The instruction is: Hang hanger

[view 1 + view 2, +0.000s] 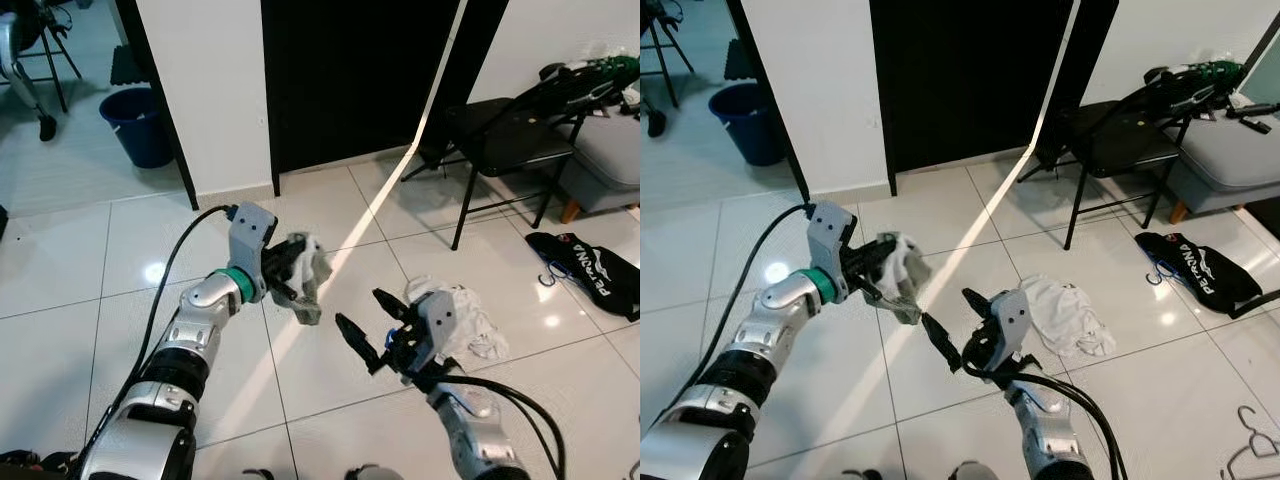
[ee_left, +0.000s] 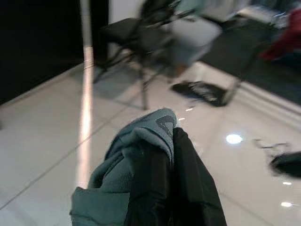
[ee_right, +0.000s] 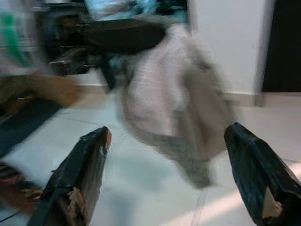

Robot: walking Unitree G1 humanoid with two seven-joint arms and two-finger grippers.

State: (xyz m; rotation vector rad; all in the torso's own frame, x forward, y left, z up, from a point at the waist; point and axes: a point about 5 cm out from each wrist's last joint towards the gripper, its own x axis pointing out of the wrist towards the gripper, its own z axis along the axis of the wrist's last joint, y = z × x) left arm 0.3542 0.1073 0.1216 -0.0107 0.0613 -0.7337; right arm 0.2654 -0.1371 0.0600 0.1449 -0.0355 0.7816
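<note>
While the left gripper [image 1: 290, 275] keeps its fingers closed on a grey cloth [image 1: 308, 280] raised above the floor [image 1: 90, 270], the right gripper [image 1: 372, 328] moves beside with fingers spread, probably to take it. A wire hanger [image 1: 1247, 445] lies on the tiles, well apart.

R wrist view smeared: cloth [image 3: 174, 99] blurry. Bucket [image 1: 745, 120] upper left partly behind door frame. Wire hanger [image 1: 1250, 450] cut off at lower right edge.
</note>
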